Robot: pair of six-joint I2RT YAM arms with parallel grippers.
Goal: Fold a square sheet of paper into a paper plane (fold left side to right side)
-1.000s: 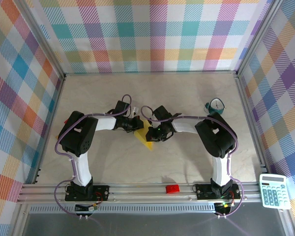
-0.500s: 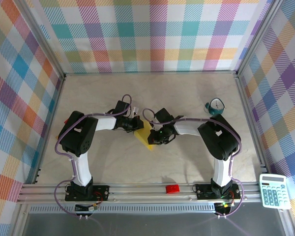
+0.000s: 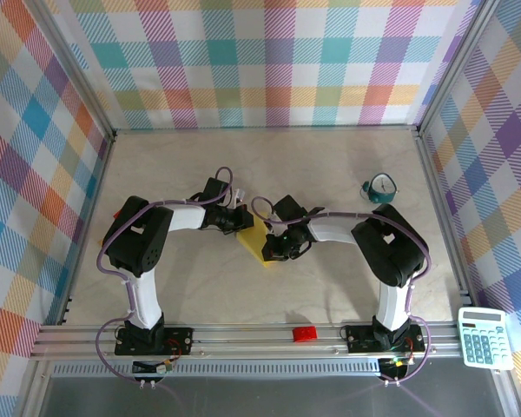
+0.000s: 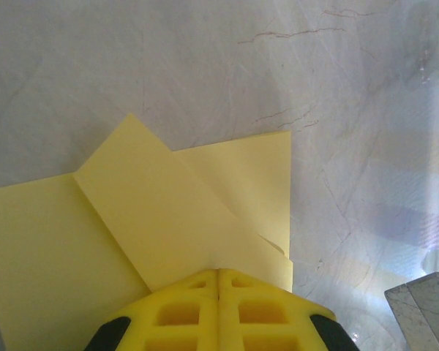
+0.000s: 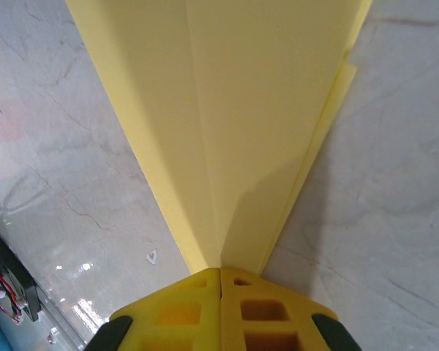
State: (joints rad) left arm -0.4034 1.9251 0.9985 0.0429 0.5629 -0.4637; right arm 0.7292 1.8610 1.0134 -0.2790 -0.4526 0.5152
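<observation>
The yellow paper (image 3: 255, 242) lies on the marble table between my two arms, folded into a narrow pointed shape. In the left wrist view the paper (image 4: 168, 219) shows a diagonal flap folded over a wider layer. My left gripper (image 4: 219, 273) is shut, its tips resting on the flap's lower edge. In the right wrist view the paper (image 5: 241, 110) narrows like a dart towards my right gripper (image 5: 220, 270), which is shut with its tips pressed on the narrow end. From above, the left gripper (image 3: 240, 221) is at the paper's far end and the right gripper (image 3: 274, 249) at its right edge.
A small teal object (image 3: 380, 188) stands at the right back of the table. A red brick (image 3: 305, 334) lies on the front rail, and a calculator (image 3: 484, 339) sits outside the right corner. Checked walls close off three sides.
My right gripper has slid a little towards the near end of the paper, along its right edge. The left arm has stayed where it was.
</observation>
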